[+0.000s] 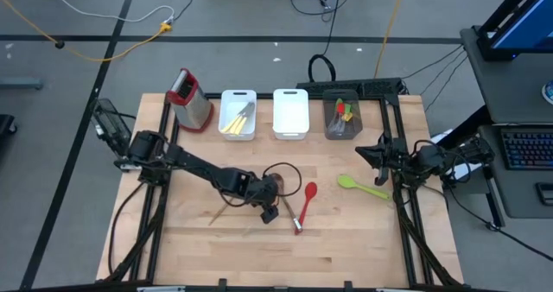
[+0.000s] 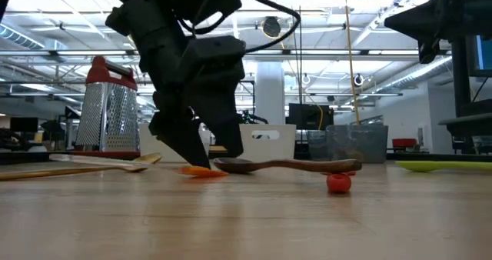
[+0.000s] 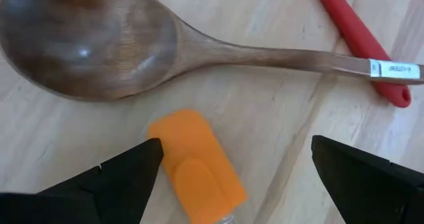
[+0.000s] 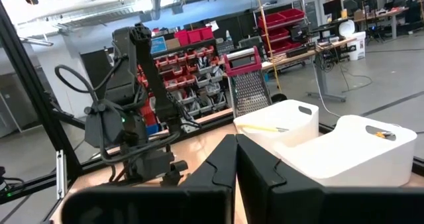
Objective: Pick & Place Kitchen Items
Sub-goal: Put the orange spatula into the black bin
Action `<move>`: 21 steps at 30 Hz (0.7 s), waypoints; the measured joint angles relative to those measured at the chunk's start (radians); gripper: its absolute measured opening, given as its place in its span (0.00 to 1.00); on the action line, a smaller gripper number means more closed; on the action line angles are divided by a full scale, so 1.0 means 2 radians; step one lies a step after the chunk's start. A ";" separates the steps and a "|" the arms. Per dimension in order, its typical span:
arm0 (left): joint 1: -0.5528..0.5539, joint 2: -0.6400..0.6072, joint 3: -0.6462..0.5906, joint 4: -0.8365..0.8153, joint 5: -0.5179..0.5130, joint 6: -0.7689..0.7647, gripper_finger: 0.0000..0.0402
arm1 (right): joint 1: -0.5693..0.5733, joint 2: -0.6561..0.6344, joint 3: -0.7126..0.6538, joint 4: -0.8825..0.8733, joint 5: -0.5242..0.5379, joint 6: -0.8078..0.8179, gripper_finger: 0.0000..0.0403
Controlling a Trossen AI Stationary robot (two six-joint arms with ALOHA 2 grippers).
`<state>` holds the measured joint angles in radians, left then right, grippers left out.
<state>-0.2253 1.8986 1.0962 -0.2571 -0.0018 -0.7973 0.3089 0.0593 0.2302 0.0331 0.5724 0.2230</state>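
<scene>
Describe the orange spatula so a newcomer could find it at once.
Start at the left arm reaching to mid-table; its open left gripper hangs right over the orange spatula. It lies flat beside the dark wooden spoon bowl. It is the only orange thing there: the red spoon lies a little farther off.

High view straight down over table; low view level at tabletop; both share grater; left wrist close above orange spatula; right wrist faces bins.
</scene>
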 joint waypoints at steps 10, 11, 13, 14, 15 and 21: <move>-0.006 0.000 -0.001 0.001 -0.003 0.067 0.99 | 0.000 0.000 0.000 0.000 0.000 0.000 0.01; -0.006 0.000 -0.001 -0.003 -0.004 0.067 0.99 | 0.000 0.000 0.000 0.000 0.000 0.000 0.01; -0.007 0.000 -0.001 -0.020 -0.010 0.069 0.99 | 0.000 0.000 0.000 0.000 0.000 0.000 0.01; -0.007 0.002 -0.001 -0.030 -0.017 0.070 0.99 | 0.000 0.000 0.000 0.000 0.000 0.000 0.01; -0.008 0.005 0.000 -0.038 -0.023 0.071 0.99 | 0.000 0.000 0.000 0.000 0.000 0.000 0.01; -0.007 0.005 0.000 -0.059 -0.041 0.071 0.99 | 0.000 0.000 0.000 0.000 0.000 0.000 0.01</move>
<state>-0.2401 1.9095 1.0969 -0.3754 -0.0834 -0.6549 0.3092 0.0593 0.2306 0.0330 0.5724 0.2230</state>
